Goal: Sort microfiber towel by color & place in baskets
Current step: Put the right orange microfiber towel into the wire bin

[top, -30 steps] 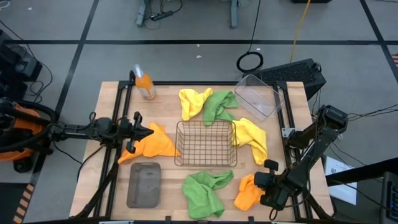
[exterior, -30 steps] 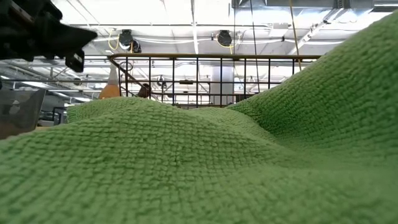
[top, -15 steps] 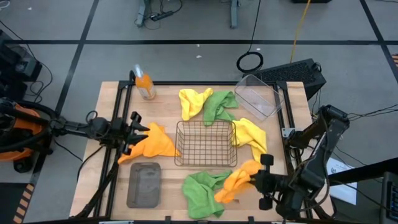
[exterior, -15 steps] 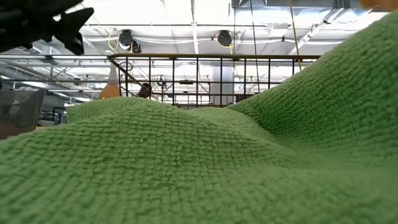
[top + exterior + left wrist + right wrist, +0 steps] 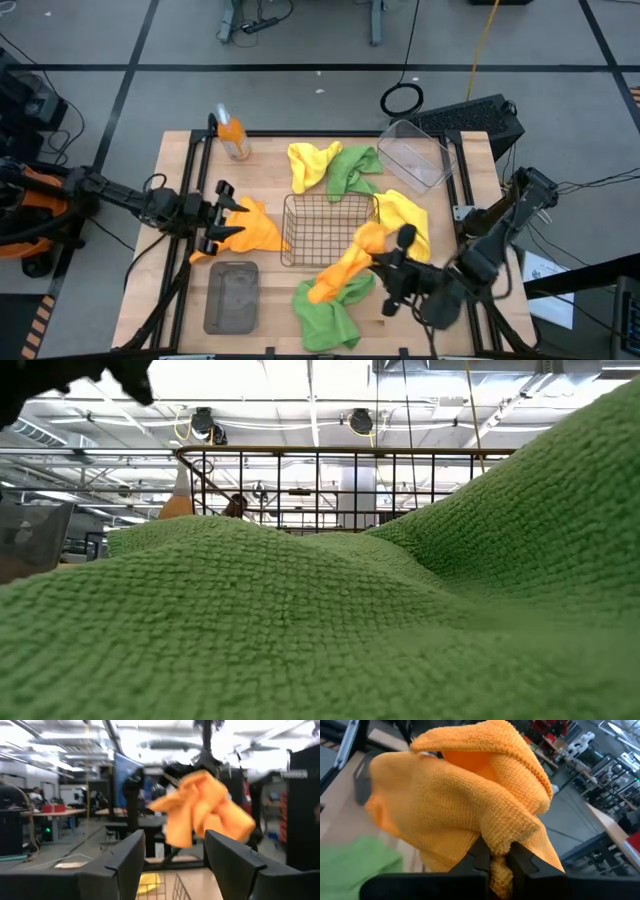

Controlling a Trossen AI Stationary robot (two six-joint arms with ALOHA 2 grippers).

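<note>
R pincer (image 5: 392, 262) clamped on orange towel (image 5: 345, 265), held above wire basket (image 5: 330, 232) edge; L pincer (image 5: 222, 218) parted, empty, beside 2nd orange towel (image 5: 252, 230) on table (image 5: 270, 165)

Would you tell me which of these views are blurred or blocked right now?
Left wrist view: the orange towel hanging ahead is motion-blurred, ceiling lights glare. Low view: a green towel fills the lower half of the frame, hiding the table. High view: sharp, evenly lit. Right wrist view: towel sharp, background soft.
</note>
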